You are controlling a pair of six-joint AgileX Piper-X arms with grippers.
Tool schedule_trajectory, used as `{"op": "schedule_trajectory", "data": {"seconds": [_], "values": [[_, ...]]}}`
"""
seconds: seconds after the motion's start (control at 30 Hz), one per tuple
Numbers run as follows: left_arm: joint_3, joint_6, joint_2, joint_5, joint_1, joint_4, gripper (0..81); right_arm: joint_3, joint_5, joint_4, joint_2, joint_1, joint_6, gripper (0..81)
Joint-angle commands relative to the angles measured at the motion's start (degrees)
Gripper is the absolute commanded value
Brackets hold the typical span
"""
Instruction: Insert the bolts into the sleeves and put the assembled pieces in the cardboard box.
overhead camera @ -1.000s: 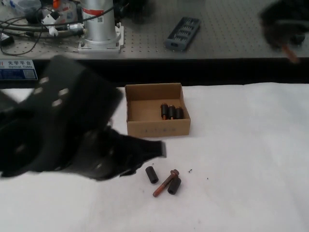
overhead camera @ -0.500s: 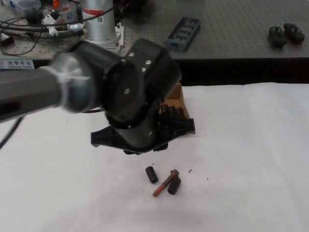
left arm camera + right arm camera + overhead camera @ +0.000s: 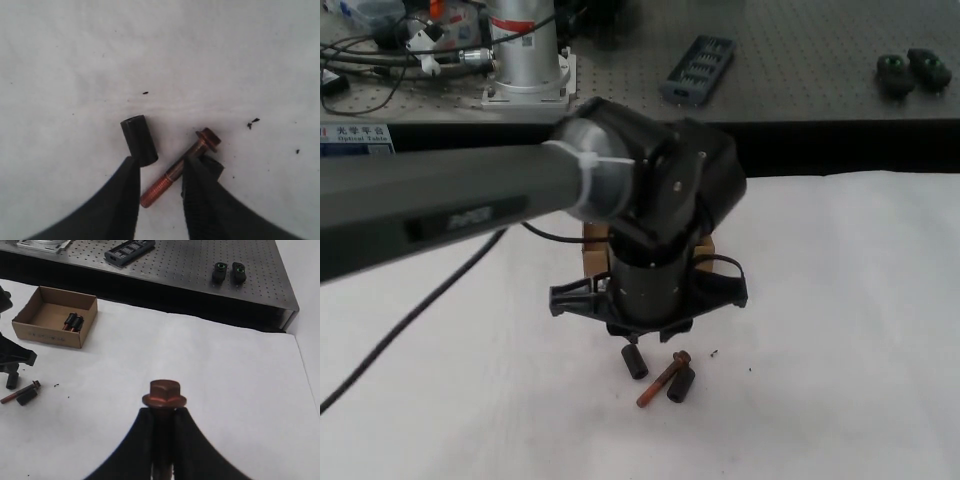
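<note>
On the white cloth lie a loose black sleeve point(image 3: 139, 139) point(image 3: 635, 361), a copper bolt point(image 3: 178, 167) point(image 3: 661, 379) and a second black sleeve point(image 3: 681, 384) touching the bolt. My left gripper point(image 3: 161, 162) hangs open just above them, its fingertips straddling the bolt's shank, one next to the first sleeve. The left arm point(image 3: 660, 230) covers most of the cardboard box point(image 3: 589, 256) point(image 3: 56, 319), which holds several assembled pieces point(image 3: 73, 321). Far to the right, my right gripper point(image 3: 162, 415) is shut on another copper bolt point(image 3: 164, 392), head up.
Behind the cloth runs a perforated metal bench with a black tray point(image 3: 698, 67), a metal post point(image 3: 524, 48), cables and two black knobs point(image 3: 910, 70). White cloth point(image 3: 225, 390) stretches open to the right of the box.
The left arm swung in from the left, crossed over the box and came down above the loose sleeves and bolt. A blurred dark shape with a bolt at top right has left the high view.
</note>
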Motion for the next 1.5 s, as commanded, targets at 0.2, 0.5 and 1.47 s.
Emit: {"op": "schedule_trajectory", "data": {"seconds": [0.2,0.5,1.47], "values": [[-4.0,-7.6,4.9,-4.8,-0.3,5.6,21.8,0.2,0.1,0.7,-0.5,-0.4,0.4,3.7],[-4.0,-9.6,8.5,-4.4,-0.3,5.2,21.8,0.2,0.1,0.6,-0.5,-0.2,0.4,3.7],[-4.0,4.0,5.6,-1.2,2.2,2.7,0.6,0.2,-4.4,1.3,-0.5,-0.2,1.3,3.7]]}}
